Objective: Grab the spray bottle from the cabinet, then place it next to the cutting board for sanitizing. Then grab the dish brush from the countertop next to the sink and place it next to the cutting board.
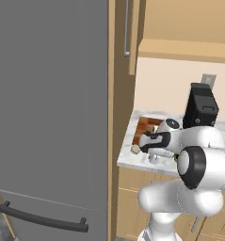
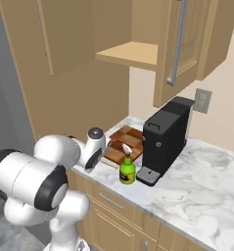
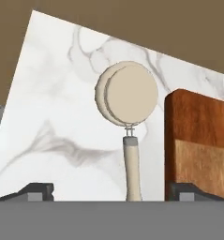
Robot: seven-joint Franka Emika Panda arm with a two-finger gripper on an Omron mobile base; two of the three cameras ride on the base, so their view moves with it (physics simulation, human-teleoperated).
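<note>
**Dish brush lies beside the cutting board, claw spread wide around it**

In the hand view the dish brush (image 3: 127, 108) lies flat on the white marble worktop (image 3: 57, 117). Its long axis runs up and down that picture: the round disc head is at the far end, away from the claw (image 3: 111, 191), and the thin pale handle points back toward the camera, ending between the two dark fingertips (image 3: 38, 191). The fingertips stand far apart, one on each side of the handle with clear gaps, so the claw is wide open and grips nothing.

The checkered cutting board (image 3: 200, 140) lies just beside the brush, on the right of that picture; its near edge runs roughly parallel to the handle, with a narrow strip of marble between them.

From the right base view, the cutting board (image 2: 122, 143) sits on the worktop (image 2: 201, 181) near its end, below the open light-wood cabinet (image 2: 133, 51). The green spray bottle (image 2: 127, 169) stands upright just in front of the board's corner and next to a black coffee machine (image 2: 163, 139). The arm's hand is low over the board's near end.

In the left base view the brush (image 1: 135, 149) shows as a small pale shape at the worktop edge, by the board (image 1: 146, 128).
</note>
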